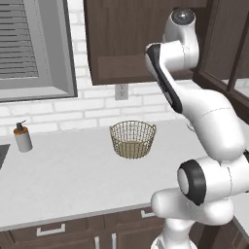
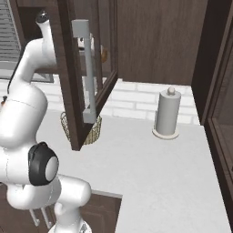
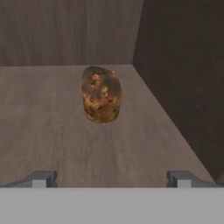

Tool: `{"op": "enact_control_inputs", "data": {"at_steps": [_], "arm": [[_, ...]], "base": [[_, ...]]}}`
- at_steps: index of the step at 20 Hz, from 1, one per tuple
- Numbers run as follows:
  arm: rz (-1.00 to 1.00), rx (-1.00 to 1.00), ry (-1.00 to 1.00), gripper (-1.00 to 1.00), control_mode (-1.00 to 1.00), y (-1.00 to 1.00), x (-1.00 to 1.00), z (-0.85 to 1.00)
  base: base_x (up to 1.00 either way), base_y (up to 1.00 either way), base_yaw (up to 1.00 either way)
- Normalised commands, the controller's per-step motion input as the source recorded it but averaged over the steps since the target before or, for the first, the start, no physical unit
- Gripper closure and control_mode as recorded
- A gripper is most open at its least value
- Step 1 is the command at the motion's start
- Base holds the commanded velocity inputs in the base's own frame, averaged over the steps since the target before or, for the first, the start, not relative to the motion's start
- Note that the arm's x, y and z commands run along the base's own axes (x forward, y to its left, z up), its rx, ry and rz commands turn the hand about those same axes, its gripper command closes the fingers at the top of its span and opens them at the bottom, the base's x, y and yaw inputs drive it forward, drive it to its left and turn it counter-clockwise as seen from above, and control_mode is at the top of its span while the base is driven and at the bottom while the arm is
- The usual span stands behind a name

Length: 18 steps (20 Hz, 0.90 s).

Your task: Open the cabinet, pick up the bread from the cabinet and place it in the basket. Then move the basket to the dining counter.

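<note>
Item: bread (image 3: 101,94). Golden-brown lumpy roll, lying on the wooden shelf floor (image 3: 52,131) inside the cabinet (image 2: 75,82), toward the shelf's back right corner, apart from the rear wall and from the right-hand side wall. Nothing is touching it.

Item: gripper (image 3: 111,178). Fingers are standing spread wide and holding nothing; the two tips are showing at the bottom of the hand view, one to each side of the roll and short of it. The hand is pointing straight into the cabinet with the bread lying centred ahead.

Item: cabinet door. Glass-panelled, standing swung open over the worktop (image 2: 150,168), its long grey bar handle (image 2: 87,68) facing the right base camera. The opening step reads as done.

Item: basket (image 1: 133,139). Tan wire weave, sitting empty on the worktop near the back wall, below the cabinet; in the right base view it is partly hidden behind the open door.

Other stock: paper towel roll (image 2: 167,113) standing on the worktop toward the back right corner; soap dispenser (image 1: 22,136) standing on the worktop toward the left.

Step in hand, as judged: reaching for the bread, grasp not yet made. The next move is calling for travel deeper along the shelf until the fingers are straddling the roll, then closing gently, since the lumpy shape may roll or slip.
</note>
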Motion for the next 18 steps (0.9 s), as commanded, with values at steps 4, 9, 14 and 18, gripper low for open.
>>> {"op": "enact_control_inputs", "data": {"at_steps": [4, 9, 14, 18], "arm": [[0.0, 0.0, 0.0, -1.0, -1.0, 0.0, 0.77, 0.0], [0.0, 0.0, 0.0, -1.0, -1.0, -0.03, 0.8, -0.06], [0.03, 0.01, 0.0, -1.0, -1.0, -0.13, 0.63, -0.09], [0.01, 0.02, 0.0, -1.0, -1.0, -0.09, 0.33, -0.12]], "base": [[0.0, 0.0, 0.0], [0.0, 0.0, 0.0], [0.0, 0.0, 0.0], [0.0, 0.0, 0.0]]}}
